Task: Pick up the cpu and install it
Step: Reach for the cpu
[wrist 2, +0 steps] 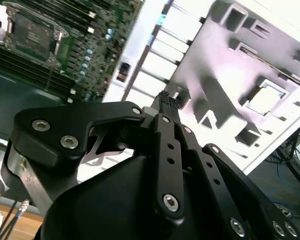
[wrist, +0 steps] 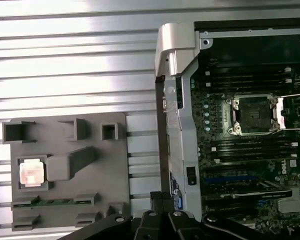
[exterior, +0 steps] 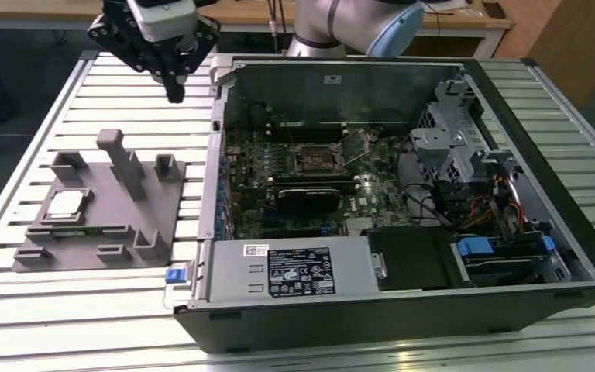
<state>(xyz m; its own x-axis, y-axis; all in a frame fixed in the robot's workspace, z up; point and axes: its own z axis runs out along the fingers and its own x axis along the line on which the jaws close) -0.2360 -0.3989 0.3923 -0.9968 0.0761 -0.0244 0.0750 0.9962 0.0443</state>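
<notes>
Arm [exterior: 352, 25]: silver tube with pale blue joint cap, at the far side of the exterior view, reaching toward the exterior view's left.
Wrist [exterior: 163, 15]: white housing mounted above a black linkage body.
End effector [exterior: 176, 94]: black, bolted-link type, pointed straight down, held aloft; visible in both wrist views.
Fingers [wrist 2: 163, 134]: drawn fully together, ribbed tips meeting.
Load: nothing gripped between the tips.

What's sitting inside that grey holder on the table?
The cpu lies flat in a square pocket of the grey holder, with a green strip slotted nearby. The chip's underside is hidden against the pocket floor.
</notes>
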